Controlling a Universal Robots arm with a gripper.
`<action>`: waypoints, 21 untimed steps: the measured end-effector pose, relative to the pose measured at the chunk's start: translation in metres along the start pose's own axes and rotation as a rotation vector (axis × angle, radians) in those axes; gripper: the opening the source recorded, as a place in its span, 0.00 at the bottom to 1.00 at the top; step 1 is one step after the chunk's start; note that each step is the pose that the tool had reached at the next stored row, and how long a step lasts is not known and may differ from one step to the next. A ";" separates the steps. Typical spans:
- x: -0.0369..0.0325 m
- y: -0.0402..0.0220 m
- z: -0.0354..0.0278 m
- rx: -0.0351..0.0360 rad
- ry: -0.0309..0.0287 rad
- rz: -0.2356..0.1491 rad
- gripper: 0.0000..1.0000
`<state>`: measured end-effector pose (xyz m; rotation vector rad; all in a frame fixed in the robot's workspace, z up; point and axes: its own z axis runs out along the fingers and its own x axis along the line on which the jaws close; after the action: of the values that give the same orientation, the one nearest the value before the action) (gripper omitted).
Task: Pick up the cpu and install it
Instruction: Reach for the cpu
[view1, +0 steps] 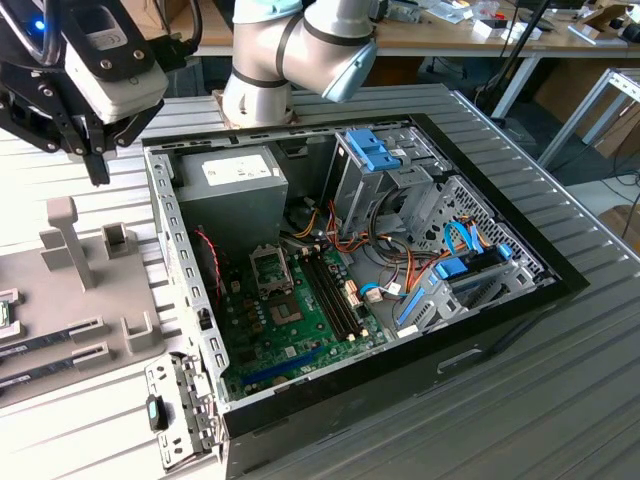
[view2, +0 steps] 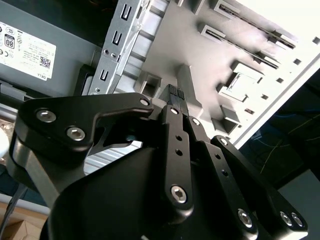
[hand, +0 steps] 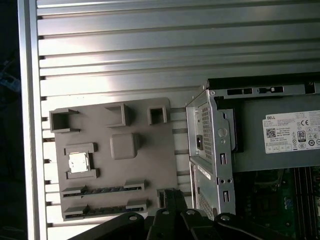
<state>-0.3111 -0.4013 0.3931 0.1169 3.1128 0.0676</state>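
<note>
The cpu (hand: 78, 162), a small silvery square, lies in a holder on the grey fixture tray (hand: 150, 150) beside the computer case. In the second wrist view the cpu (view2: 240, 82) shows as a pale square, and in the exterior view the cpu (view1: 4, 312) sits at the left edge. My gripper (view1: 97, 170) hangs above the tray's far side near the case wall, well apart from the chip. Its black fingers (view2: 175, 95) are shut together with nothing between them. The green motherboard (view1: 300, 320) lies inside the case, its socket (view1: 270, 268) open.
Two long memory sticks (hand: 102, 190) rest in slots on the tray. Grey posts (view1: 62, 235) rise from the tray below my gripper. The case's metal wall (view1: 175, 250) and power supply (view1: 225, 185) stand on the exterior view's right of the tray. A ribbed metal table (hand: 125, 50) surrounds everything.
</note>
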 end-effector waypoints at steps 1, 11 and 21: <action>0.0004 0.0000 0.0000 0.0000 0.0000 0.000 0.11; 0.0053 -0.0004 -0.0001 0.0000 0.0000 0.000 0.11; 0.0095 -0.0007 -0.0003 0.0000 0.0000 0.000 0.11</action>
<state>-0.3206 -0.4013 0.3931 0.1169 3.1128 0.0676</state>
